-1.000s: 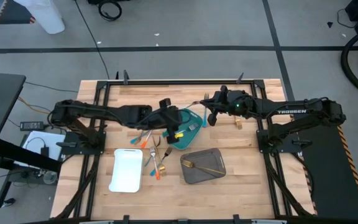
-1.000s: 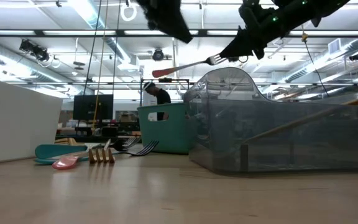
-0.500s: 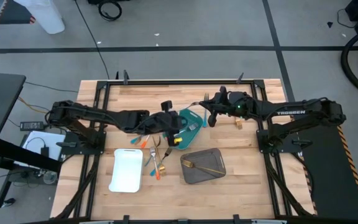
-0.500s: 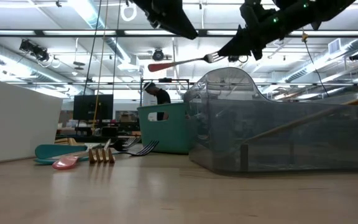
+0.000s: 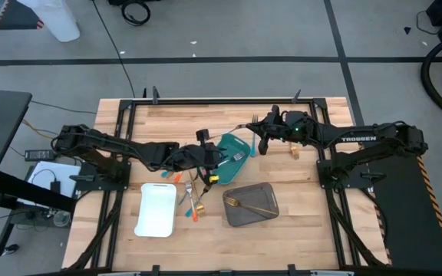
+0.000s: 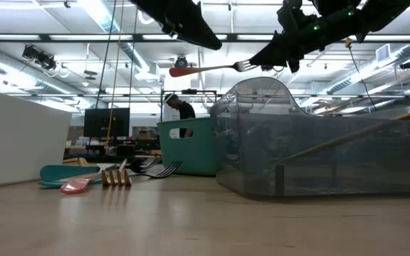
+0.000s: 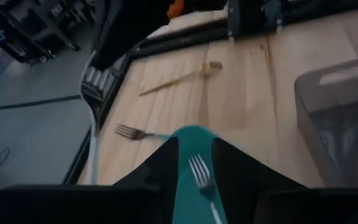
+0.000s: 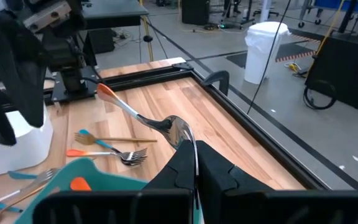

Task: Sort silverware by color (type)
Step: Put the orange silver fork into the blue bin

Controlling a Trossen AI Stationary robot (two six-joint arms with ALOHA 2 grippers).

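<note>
1. Sorted so far, apparently: gold fork (image 5: 245, 205) in grey mesh tray (image 5: 271, 208); fork in teal tray (image 5: 231, 142).
2. Right gripper (image 5: 258, 140) clamped shut on orange-handled silver fork (image 6: 206, 69), raised above table centre.
3. Left gripper (image 5: 206, 164) part-open, empty, beside loose mixed utensils (image 5: 190, 201) between trays; white tray (image 5: 156, 209) unfilled.

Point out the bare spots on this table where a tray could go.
Free: the wood along the table's right side, beyond the grey tray, and the back-left corner. Crowded: the middle, where loose silverware lies between the white tray and teal tray.

Left arm: reached in low toward the table's middle.
Left gripper (image 5: 208, 167): fingers parted, nothing between them.
Right arm: stretched inward, raised.
Right gripper (image 5: 257, 136): fingers closed tight.
</note>
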